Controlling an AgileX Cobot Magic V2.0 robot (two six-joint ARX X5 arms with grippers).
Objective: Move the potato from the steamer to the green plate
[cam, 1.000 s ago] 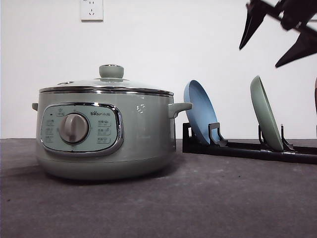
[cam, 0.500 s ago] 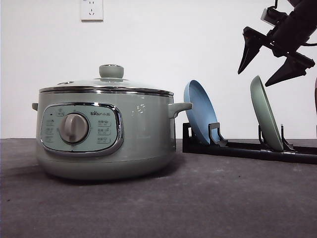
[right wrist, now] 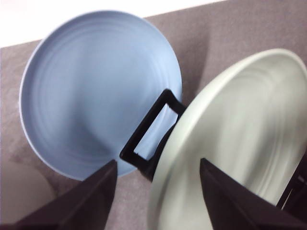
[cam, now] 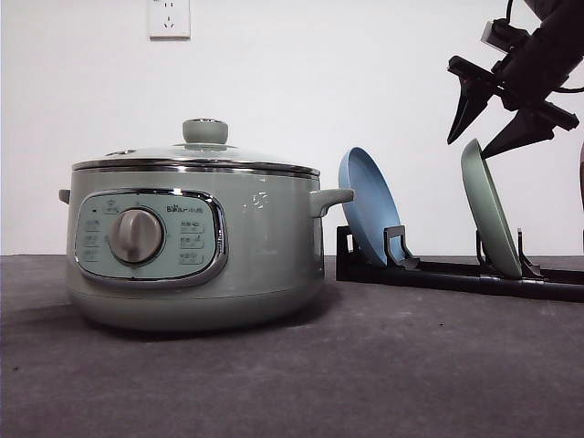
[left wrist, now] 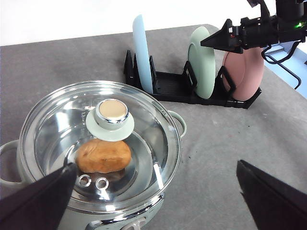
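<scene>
Black and spread wide, the fingers of the right gripper (cam: 482, 146) are seen in the front view hanging just above the top rim of the green plate (cam: 489, 212), one tip on either side of that rim; nothing is held between them. In the right wrist view the rim of the green plate (right wrist: 230, 139) is framed between the two dark fingertips, with no contact visible. The plate is stood on edge in a black rack (cam: 456, 271), tilted slightly. A blue plate (cam: 370, 206) is propped in the slot beside it, towards the steamer, and a pink plate (left wrist: 245, 72) is stood on the far side of the green one in the left wrist view.

The left gripper (left wrist: 158, 191) is seen in its own wrist view with its two dark fingers set far apart and empty, held above the steamer (cam: 192, 239). The steamer is placed on the grey table (cam: 365, 374), well apart from the green plate, with its glass lid (left wrist: 103, 139) closed and the knob on top. Through the glass the potato (left wrist: 103, 155) is seen lying inside the pot, beneath the knob.
</scene>
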